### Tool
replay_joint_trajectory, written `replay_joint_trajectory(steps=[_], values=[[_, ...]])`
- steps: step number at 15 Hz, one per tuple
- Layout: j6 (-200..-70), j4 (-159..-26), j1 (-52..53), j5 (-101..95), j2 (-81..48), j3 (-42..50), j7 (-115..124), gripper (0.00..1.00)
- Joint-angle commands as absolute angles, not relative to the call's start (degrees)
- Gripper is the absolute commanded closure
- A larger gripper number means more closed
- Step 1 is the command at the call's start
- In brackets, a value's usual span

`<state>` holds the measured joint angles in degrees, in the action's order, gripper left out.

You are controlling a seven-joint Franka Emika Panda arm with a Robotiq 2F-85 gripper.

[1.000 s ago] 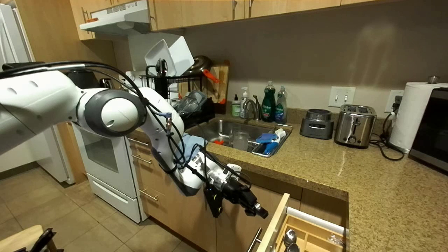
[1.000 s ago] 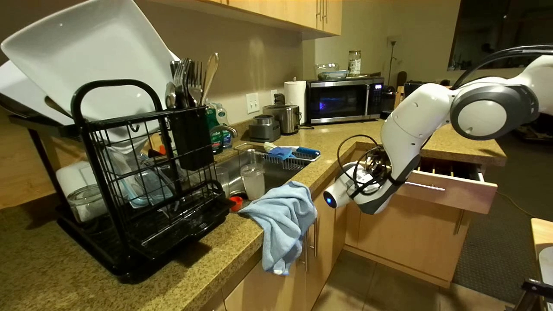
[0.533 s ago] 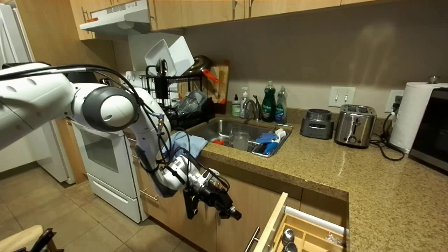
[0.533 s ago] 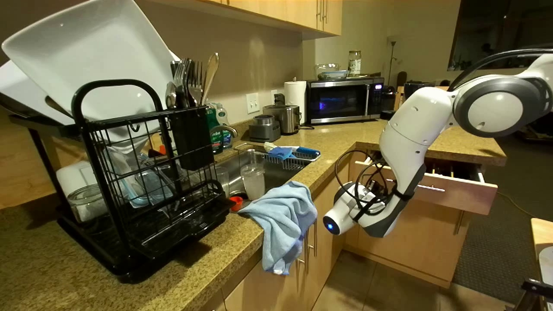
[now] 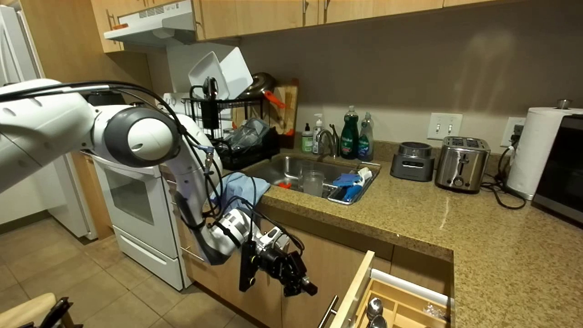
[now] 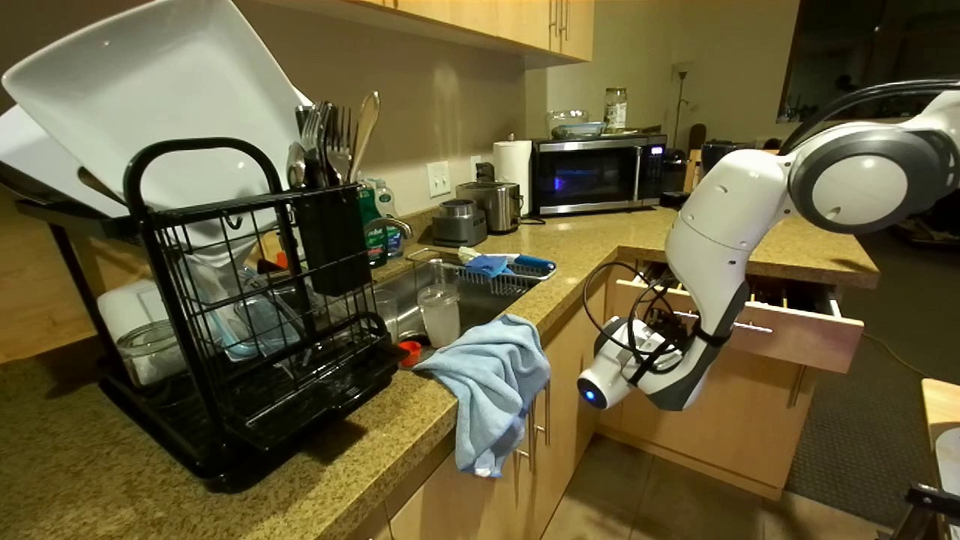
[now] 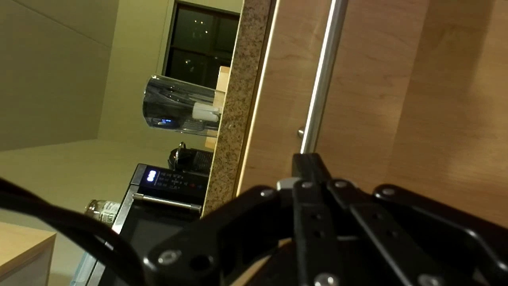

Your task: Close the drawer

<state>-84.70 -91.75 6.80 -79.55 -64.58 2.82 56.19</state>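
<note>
The hand point(image 5: 305, 287) points roughly level at the end of the arm point(image 5: 148, 136), its fingers point(image 7: 307, 167) together in the wrist view. It stands in front of the drawer point(image 5: 360, 287) and near it; an exterior view shows a gap between the fingertips and the drawer's metal handle point(image 5: 329, 312). From the wrist, the fingertips overlap one end of that handle. In both exterior views the drawer juts out from beneath the tabletop point(image 5: 401, 214), well open. Within it sits a wooden tray point(image 5: 413, 316) split into compartments; two spoons point(image 5: 375, 308) share the one next to the drawer's front, and a small clear item point(image 5: 435, 311), too blurred to name, lies in another.

Up on the tabletop, a toaster point(image 5: 462, 164) stands just beside a dark gray appliance point(image 5: 412, 161). At one end of the sink point(image 5: 287, 166), a wire basket point(image 6: 514, 285) holds blue cleaning things point(image 5: 348, 179). A light blue towel point(image 6: 491, 390) drapes over the tabletop's front edge. Near it, a black dish rack point(image 6: 315, 409) carries a tilted white plate point(image 6: 161, 97) and upright forks point(image 6: 341, 142).
</note>
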Motion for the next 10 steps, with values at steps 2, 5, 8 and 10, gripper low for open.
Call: replay_joint_trajectory(steps=[2,5,8,10], values=[[-83.5,-93.3,5.2,-81.4,-63.2,4.3,50.1,1.00],[-83.3,-93.1,4.5,-81.6,-63.4,5.0,48.2,1.00],[-82.9,-92.8,4.1,-81.6,-63.6,5.4,46.9,1.00],[-82.4,-92.5,3.6,-81.5,-63.8,5.6,46.2,1.00]])
